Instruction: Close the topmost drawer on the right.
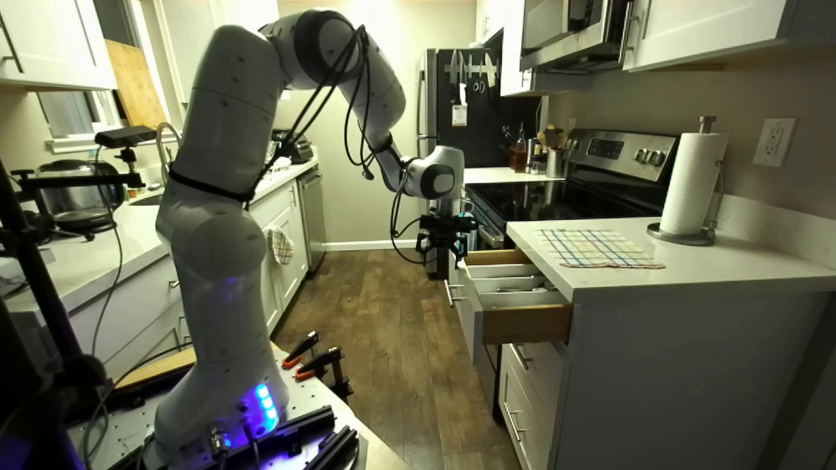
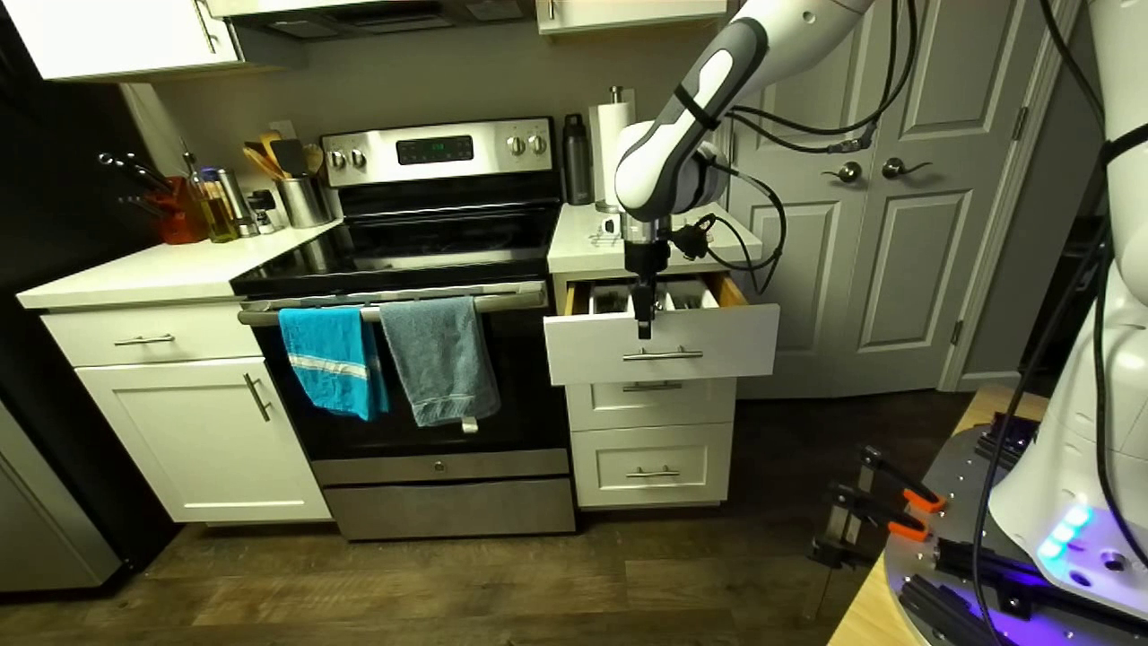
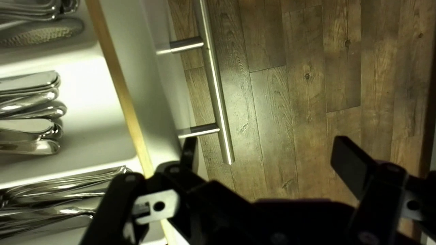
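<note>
The topmost drawer (image 1: 526,324) stands pulled out below the counter in both exterior views. Its flat light grey-white front (image 2: 731,339) carries a metal bar handle (image 2: 662,354). In the wrist view, the drawer front (image 3: 136,51), its bar handle (image 3: 214,78) and a divided tray (image 3: 98,92) with cutlery show. My gripper (image 1: 444,256) points down at the drawer front, also in an exterior view (image 2: 644,325). In the wrist view my gripper (image 3: 264,153) is open with nothing between its fingers. One finger is close beside the front's outer face; I cannot tell if it touches. The other is over the floor.
The counter (image 1: 705,258) above the drawer holds a checked cloth (image 1: 597,248) and a paper towel roll (image 1: 692,183). A stove (image 2: 430,233) with hanging towels (image 2: 439,359) stands beside the drawers. Lower drawer fronts (image 2: 653,462) appear shut.
</note>
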`<control>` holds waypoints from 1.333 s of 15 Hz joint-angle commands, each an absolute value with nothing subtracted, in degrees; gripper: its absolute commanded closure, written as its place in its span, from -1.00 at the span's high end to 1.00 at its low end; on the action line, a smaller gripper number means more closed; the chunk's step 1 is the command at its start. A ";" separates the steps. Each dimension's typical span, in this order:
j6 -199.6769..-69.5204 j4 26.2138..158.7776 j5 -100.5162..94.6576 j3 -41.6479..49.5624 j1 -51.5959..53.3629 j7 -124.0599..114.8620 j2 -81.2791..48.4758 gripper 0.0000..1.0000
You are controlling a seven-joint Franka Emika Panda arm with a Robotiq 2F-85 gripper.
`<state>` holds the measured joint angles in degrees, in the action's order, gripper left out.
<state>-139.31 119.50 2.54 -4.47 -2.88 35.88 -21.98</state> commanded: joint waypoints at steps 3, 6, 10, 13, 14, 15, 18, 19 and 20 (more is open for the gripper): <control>-142.03 120.86 1.71 -4.16 -4.99 35.99 -21.33 1.00; -141.95 120.23 1.37 -3.65 -5.70 36.25 -21.60 1.00; -140.79 116.97 0.84 -2.85 -6.57 36.57 -22.45 1.00; -139.70 112.36 -0.33 -1.72 -7.29 36.14 -23.81 1.00; -139.39 110.66 -0.65 -1.29 -7.50 35.94 -24.36 1.00; -139.22 109.41 -0.71 -1.13 -7.76 35.86 -24.70 1.00; -138.96 108.08 1.30 -2.20 -8.58 36.04 -24.43 1.00; -139.00 108.77 2.03 -2.84 -8.64 36.30 -23.72 1.00; -139.30 110.06 2.41 -3.45 -8.45 36.49 -22.81 1.00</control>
